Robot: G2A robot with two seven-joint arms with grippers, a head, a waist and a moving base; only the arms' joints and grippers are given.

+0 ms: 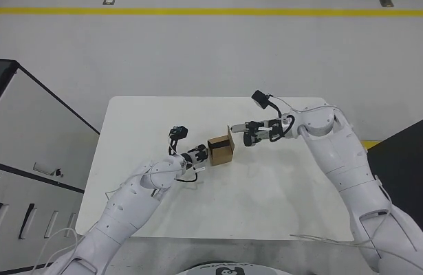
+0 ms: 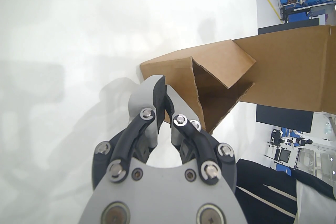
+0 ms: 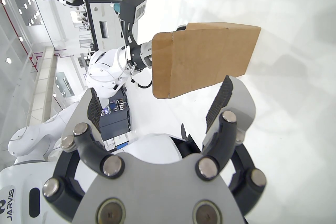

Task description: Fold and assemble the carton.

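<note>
A small brown carton [image 1: 220, 149] stands near the middle of the white table [image 1: 149, 124], its top open and one flap [image 1: 231, 133] raised. My left gripper [image 1: 202, 154] is at the carton's left side. In the left wrist view the left gripper [image 2: 164, 101] is shut against the outside of a carton [image 2: 275, 72] wall, beside the folded-in flaps. My right gripper [image 1: 243, 134] hovers just right of the raised flap. In the right wrist view the right gripper [image 3: 160, 95] is open, close to the carton [image 3: 207, 59] without touching it.
A light grey cabinet [image 1: 18, 137] stands left of the table. Bare tabletop surrounds the carton on all sides. A yellow floor line [image 1: 211, 11] runs beyond the far edge.
</note>
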